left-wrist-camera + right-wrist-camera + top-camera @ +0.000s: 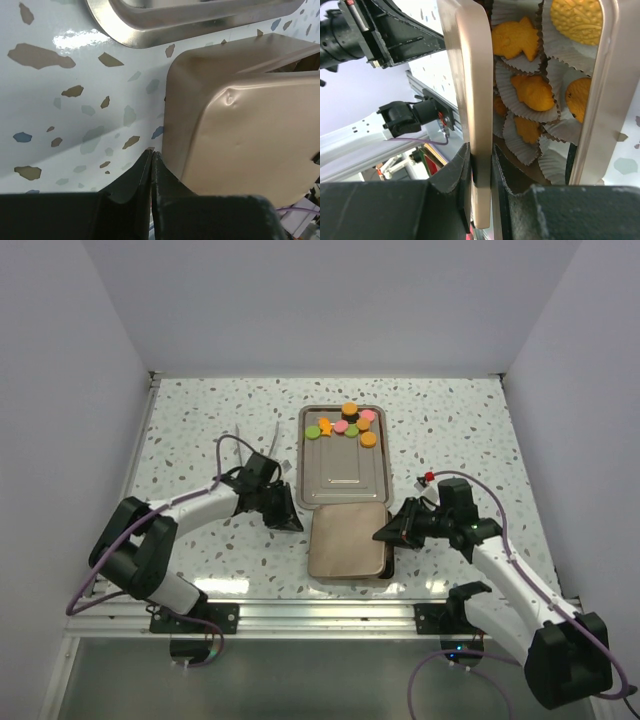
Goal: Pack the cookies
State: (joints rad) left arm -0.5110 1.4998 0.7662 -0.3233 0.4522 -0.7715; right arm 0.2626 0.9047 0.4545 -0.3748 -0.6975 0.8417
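left hand (151,155): fingers pressed together, nothing between them. It sits low on the bench (200,440), just beside the far-left corner of the lid (345,545), and I can't tell if it's actually touching.

tray (303,455): silver, mid-bench, just beyond the tin. The near part is bare.

cookies (348,425): a small loose heap at the tray's far end. Mostly orange, plus a few pink, two green and a black. Neither hand is anywhere near them.

lid: tan metal, lying over the tin (592,100) and covering nearly all of it from above.

packed cookies (532,92): the right wrist view peeks under the lid, and there are orange ones, some shaped and some round, sitting in paper cups (520,145).

right hand (481,160): clamped on the lid's right rim, holding that edge up off the tin.

progress: nearly done, I reckon. A good few cups are filled, but that heap on the tray hasn't gone in.

what's left: line the lid up on the tin, then press it shut. I can't see how many cups are empty.
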